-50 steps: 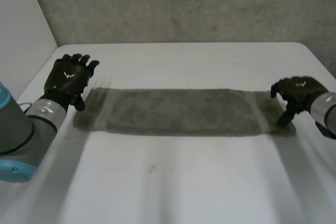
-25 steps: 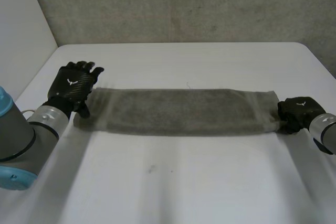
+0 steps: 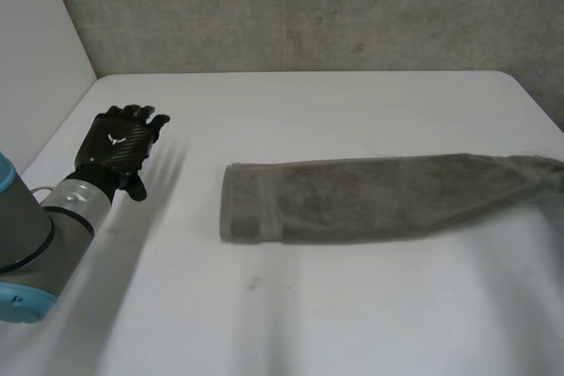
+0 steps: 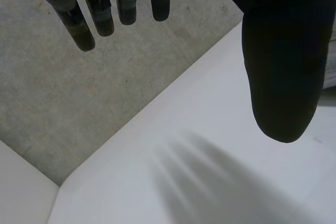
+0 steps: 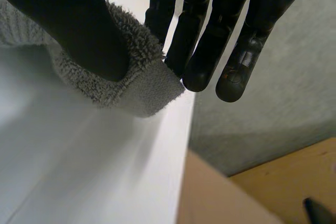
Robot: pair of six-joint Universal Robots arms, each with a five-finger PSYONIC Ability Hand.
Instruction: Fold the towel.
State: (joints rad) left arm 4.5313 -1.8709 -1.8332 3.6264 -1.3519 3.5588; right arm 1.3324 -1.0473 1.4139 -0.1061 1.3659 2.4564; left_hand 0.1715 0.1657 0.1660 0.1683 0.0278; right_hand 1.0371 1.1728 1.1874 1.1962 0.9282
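The towel has slid rightward across the table, its end pinched between thumb and fingers of your right hand. Your left hand hangs relaxed, well clear of it. I judge the folding is all left to do.

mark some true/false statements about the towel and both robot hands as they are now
1. The right robot hand pinches an end of the towel between thumb and fingers. True.
2. The left robot hand lies on the towel. False: it is apart from the towel, over the bare table.
3. The left robot hand's fingers are straight and hold nothing. True.
4. The towel is folded into a square. False: it lies stretched out long, reaching toward the right arm's side.
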